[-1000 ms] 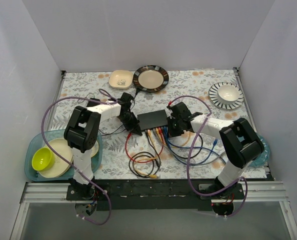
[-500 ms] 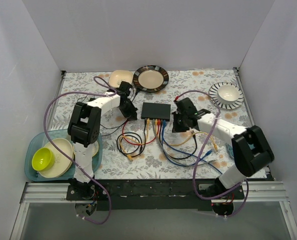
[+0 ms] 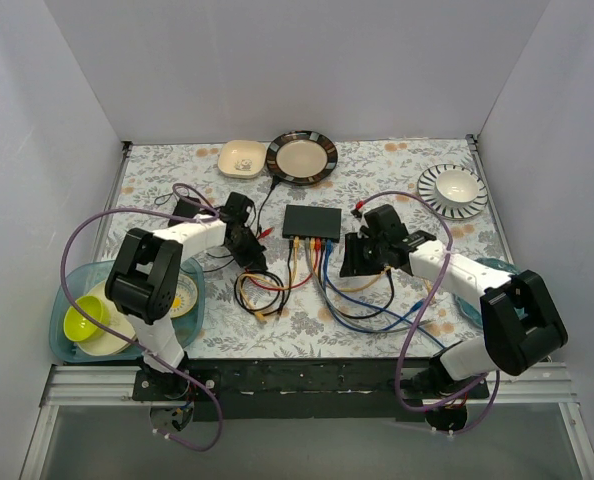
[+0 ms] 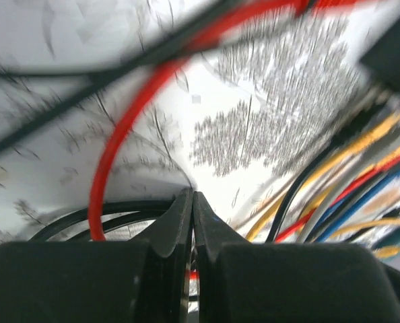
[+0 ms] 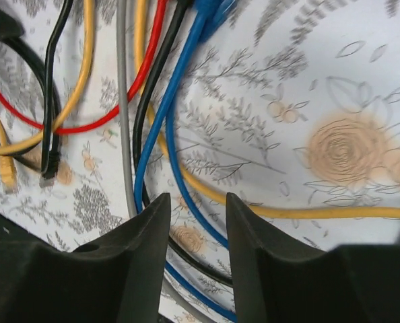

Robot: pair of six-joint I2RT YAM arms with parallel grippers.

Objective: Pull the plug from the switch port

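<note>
Switch: flat, dark, smooth-topped box at mid-counter, with cords plugged along its near edge.
Cords: glossy, round; yellow, red, blue and black, looping over the cloth.
Counter: matte floral print.
Left pincer: tapered black fingers pressed together, left of the switch.
Right pincer: parted, holding nothing, above the cords.

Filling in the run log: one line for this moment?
left gripper: shut | right gripper: open above cables | switch: cables plugged in

Gaping gripper above coloured cables
</note>
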